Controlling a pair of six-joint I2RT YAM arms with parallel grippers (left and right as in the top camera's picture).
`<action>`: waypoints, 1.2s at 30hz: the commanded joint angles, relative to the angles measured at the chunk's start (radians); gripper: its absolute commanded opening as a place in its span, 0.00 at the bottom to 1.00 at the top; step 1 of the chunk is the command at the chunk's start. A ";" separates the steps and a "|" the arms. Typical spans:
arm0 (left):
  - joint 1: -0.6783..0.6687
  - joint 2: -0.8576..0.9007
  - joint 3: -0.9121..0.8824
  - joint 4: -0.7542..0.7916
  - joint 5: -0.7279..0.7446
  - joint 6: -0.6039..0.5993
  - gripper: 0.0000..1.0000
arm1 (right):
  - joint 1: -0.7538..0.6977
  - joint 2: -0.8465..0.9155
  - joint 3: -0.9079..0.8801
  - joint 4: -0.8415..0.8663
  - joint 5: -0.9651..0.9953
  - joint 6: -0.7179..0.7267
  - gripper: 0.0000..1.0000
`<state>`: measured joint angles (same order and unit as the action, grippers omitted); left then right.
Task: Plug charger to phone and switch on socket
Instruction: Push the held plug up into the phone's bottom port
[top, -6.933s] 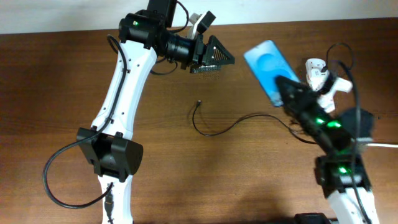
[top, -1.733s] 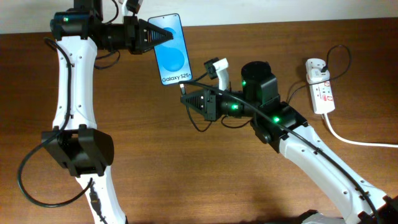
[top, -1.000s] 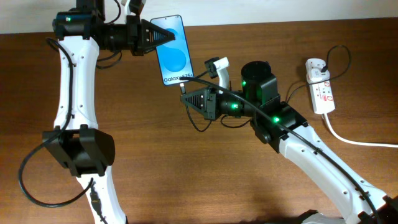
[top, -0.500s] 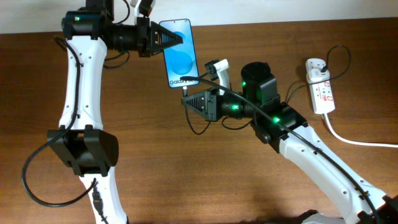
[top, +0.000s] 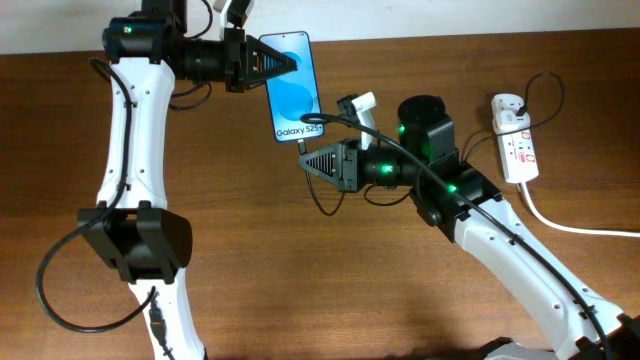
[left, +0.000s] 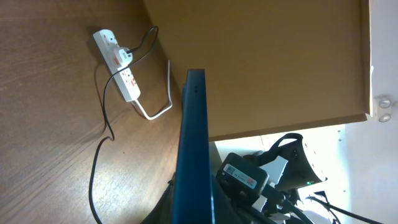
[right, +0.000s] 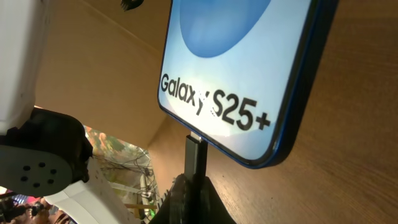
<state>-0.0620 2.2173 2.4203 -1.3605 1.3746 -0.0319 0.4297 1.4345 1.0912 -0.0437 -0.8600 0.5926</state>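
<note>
My left gripper (top: 283, 64) is shut on the phone (top: 295, 85) and holds it above the table, blue "Galaxy S25+" screen up. In the left wrist view the phone (left: 194, 143) shows edge-on between the jaws of the left gripper (left: 188, 208). My right gripper (top: 311, 160) is shut on the charger's connector (right: 196, 155), whose tip meets the port edge of the phone (right: 249, 62). The right gripper (right: 196, 183) sits just below that edge. The charger cable (top: 325, 205) trails to the white plug adapter (top: 510, 108) in the socket (top: 517, 152).
The socket's thick white cord (top: 570, 225) runs off the right edge of the wooden table (top: 300, 290). The left wrist view shows the socket (left: 118, 65) far off, with the black cable (left: 102, 124) on the wood. Both arms cross the table's upper middle.
The left gripper has carried the phone right and slightly down, bringing its lower edge onto the connector. The right gripper has shifted a little to the right.
</note>
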 joint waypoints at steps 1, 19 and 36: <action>-0.026 -0.011 0.017 -0.024 -0.003 0.001 0.00 | -0.039 -0.013 0.012 0.053 0.064 -0.008 0.04; -0.034 -0.011 0.017 -0.001 -0.010 -0.002 0.00 | -0.037 -0.013 0.012 0.100 0.077 0.019 0.24; -0.030 -0.008 0.017 -0.082 -0.622 -0.002 0.00 | -0.039 -0.013 0.012 -0.096 0.166 -0.012 0.61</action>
<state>-0.0879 2.2173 2.4310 -1.4067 0.9234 -0.0387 0.3977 1.4342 1.0840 -0.1009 -0.7578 0.6151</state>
